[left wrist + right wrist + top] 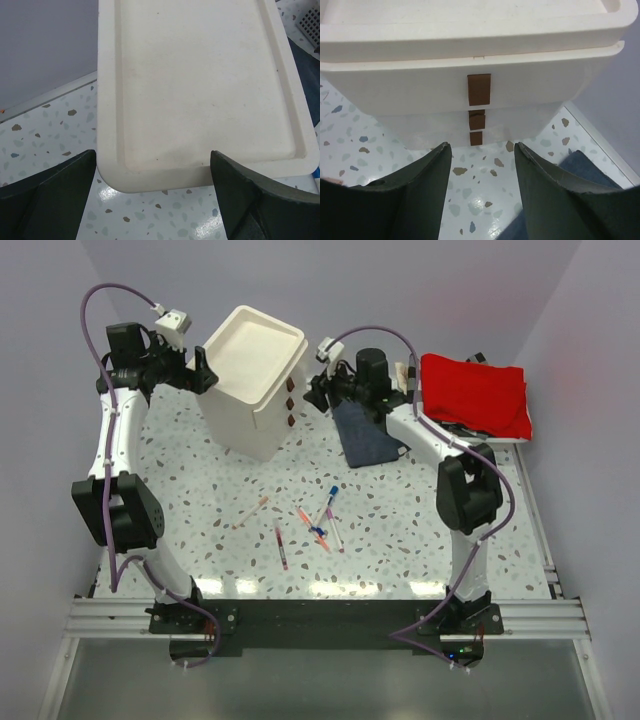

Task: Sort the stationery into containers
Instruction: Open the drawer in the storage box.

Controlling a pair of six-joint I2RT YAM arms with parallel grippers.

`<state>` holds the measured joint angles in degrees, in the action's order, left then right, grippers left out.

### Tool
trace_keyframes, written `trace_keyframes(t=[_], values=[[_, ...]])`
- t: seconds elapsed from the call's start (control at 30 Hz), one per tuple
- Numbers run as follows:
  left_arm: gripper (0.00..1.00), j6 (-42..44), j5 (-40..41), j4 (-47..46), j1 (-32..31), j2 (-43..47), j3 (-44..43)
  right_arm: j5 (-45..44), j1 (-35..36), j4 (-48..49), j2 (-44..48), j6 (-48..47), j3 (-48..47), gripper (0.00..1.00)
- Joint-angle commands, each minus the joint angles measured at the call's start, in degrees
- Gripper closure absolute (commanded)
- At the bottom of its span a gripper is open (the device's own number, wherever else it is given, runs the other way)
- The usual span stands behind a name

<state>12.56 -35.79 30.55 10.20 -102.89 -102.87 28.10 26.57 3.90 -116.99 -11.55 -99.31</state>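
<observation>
Looking down from above, you see a cream-white three-drawer unit point(250, 380) standing at the back, left of centre, on the speckled table point(200, 480). Your left gripper point(204, 372), spread wide and holding nothing, sits just beside the unit's left edge. Your right gripper point(318, 390), fingers parted and empty, points at the three brown pull tabs point(479, 89) on the drawer fronts, near but apart. Pens point(318, 522) lie scattered mid-table, well apart from the unit; any print on them is too small to read. A dark blue cloth point(365, 435) lies under the right arm.

Left hand point(204, 374) spread wide, right hand point(317, 391) parted, both arms extended forward
</observation>
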Motion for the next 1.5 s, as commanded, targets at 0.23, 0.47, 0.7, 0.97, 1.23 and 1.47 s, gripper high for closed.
trace_keyframes(t=[0.23, 0.47, 0.7, 0.97, 1.23, 1.47], values=[[0.00, -0.08, 0.72, -0.49, 1.14, 0.06, -0.67, 1.61, 0.59, 3.22, -6.49, 3.99, -9.32, 0.42], [0.00, 0.10, 1.07, -0.49, 1.14, -0.38, -0.93, 2.49, 1.12, 3.57, -9.39, 5.13, -12.40, 0.43], [0.00, 0.28, 1.42, -0.40, 1.14, -0.38, -0.93, 3.19, 2.08, 4.53, -11.15, 6.01, -14.95, 0.44], [0.00, 0.45, 1.60, -0.31, 1.49, 0.59, 0.56, 2.14, 3.14, 3.22, -14.14, 6.63, -19.43, 0.45], [0.00, 0.45, 1.43, -0.22, 1.84, 0.67, 0.65, 1.52, 3.32, 1.55, -14.41, 5.93, -19.08, 0.48], [0.00, 0.36, 1.34, -0.22, 1.84, 0.67, 0.83, 1.26, 3.32, 3.56, -13.70, 6.89, -17.59, 0.54]])
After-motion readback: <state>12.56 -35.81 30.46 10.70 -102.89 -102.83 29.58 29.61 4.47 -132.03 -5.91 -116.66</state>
